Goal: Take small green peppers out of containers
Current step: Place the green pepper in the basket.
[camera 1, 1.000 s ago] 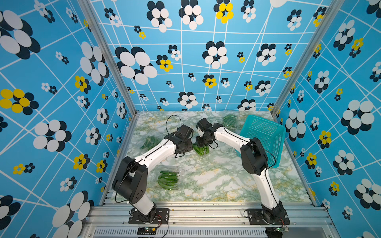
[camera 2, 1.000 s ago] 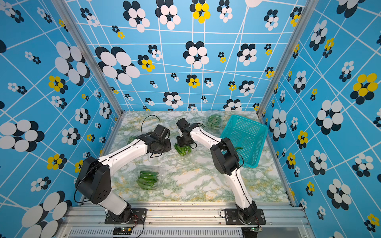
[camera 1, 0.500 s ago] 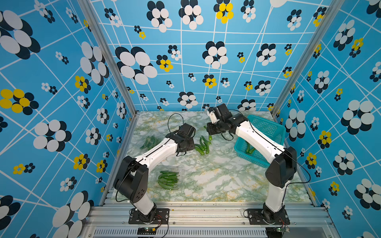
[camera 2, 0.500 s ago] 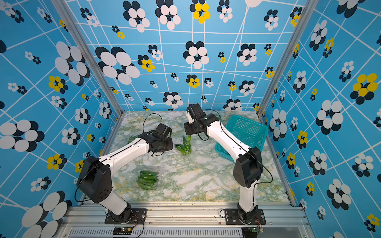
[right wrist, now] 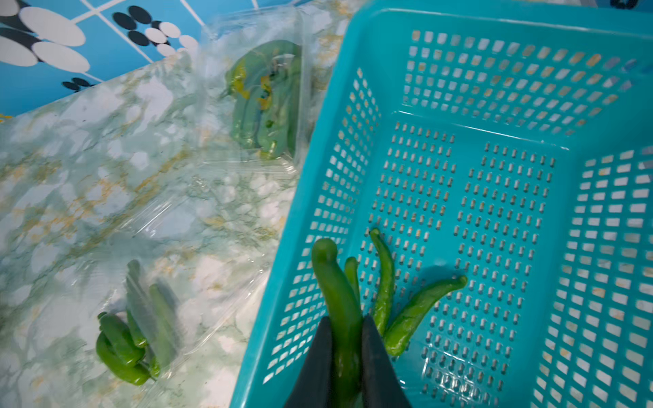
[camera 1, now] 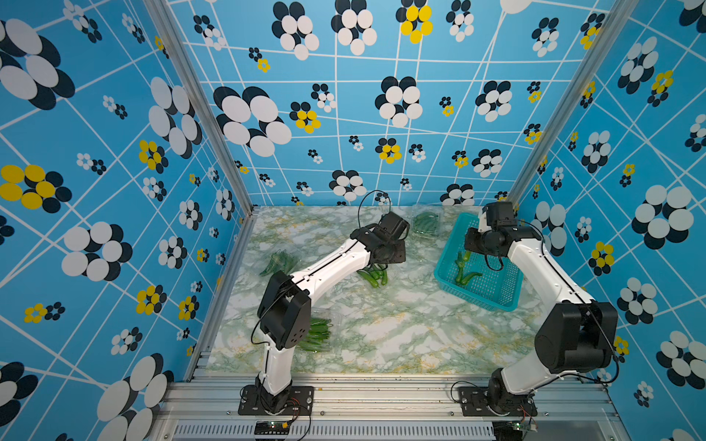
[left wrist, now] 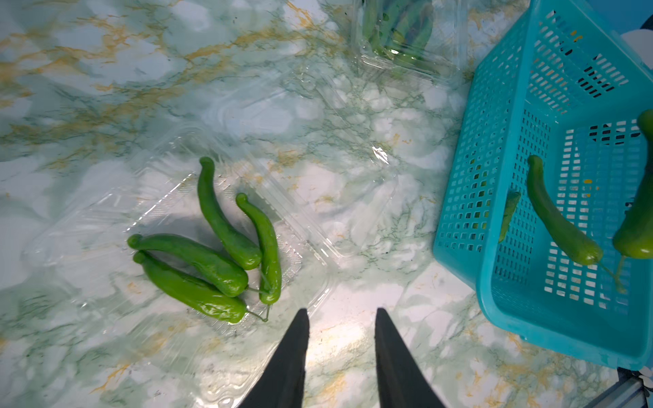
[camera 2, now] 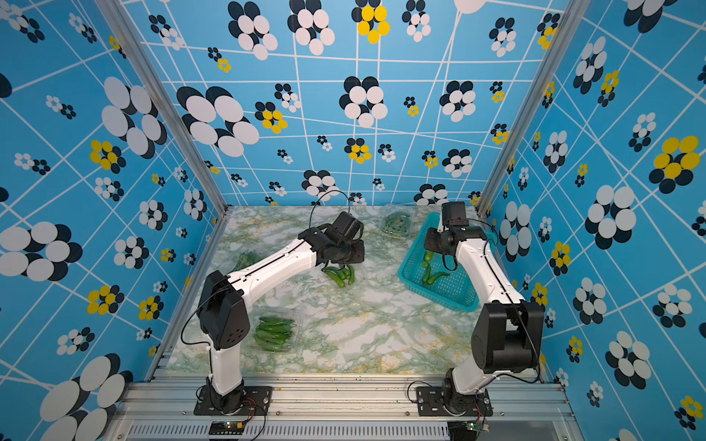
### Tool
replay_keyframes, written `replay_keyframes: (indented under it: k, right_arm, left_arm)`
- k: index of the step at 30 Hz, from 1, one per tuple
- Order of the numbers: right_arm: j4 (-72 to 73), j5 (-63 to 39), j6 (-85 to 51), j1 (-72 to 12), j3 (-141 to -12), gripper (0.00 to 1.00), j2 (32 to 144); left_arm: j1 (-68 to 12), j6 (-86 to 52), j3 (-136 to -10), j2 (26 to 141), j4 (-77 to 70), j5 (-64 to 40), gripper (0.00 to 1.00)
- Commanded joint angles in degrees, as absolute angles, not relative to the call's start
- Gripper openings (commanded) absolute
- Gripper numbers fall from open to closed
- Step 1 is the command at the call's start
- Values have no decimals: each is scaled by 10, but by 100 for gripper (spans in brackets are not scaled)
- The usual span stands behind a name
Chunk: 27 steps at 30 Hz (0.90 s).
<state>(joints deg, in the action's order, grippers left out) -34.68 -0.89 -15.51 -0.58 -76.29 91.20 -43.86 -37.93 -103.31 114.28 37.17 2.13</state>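
Right gripper [right wrist: 347, 318], pinching a small green pepper [right wrist: 332, 279], has swung from the container [left wrist: 293, 247] over the basket [right wrist: 512, 81].

Our left arm [camera 1: 328, 264] and right arm [camera 1: 535, 263] share white links, chunky black joint housings, tapered black jaws, thin black cables [camera 1: 360, 212], and black base plates [camera 1: 248, 401] screwed onto silver rails [camera 1: 382, 386].

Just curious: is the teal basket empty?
Not empty: the basket has peppers on its floor; the right gripper holds another pepper above.
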Motion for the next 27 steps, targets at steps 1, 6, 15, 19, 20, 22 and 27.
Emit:
replay_keyframes:
  k: [1,6,15,19,20,22,27]
  right_arm:
    - [-316,-12,-166,3,-726,3,929]
    - [-291,-11,-174,4,-697,15,964]
    - [-310,-54,-171,0,-719,40,975]
    - [-313,-32,-158,-18,-722,46,948]
    - [-310,-23,-154,-25,-719,47,939]
    - [-308,10,-144,-49,-722,49,920]
    - [-325,51,-126,-153,-783,53,920]
  left_arm:
    - [-453,-362,-1080,1189,419,6,34]
    - [-456,-361,-1085,1205,413,-9,34]
    - [-437,-371,-995,1143,361,-8,34]
    - [-425,-376,-949,1106,348,3,34]
    - [-421,-376,-940,1097,347,6,34]
    - [-414,-376,-919,1078,344,13,34]
    - [-393,-381,-869,1033,341,29,35]
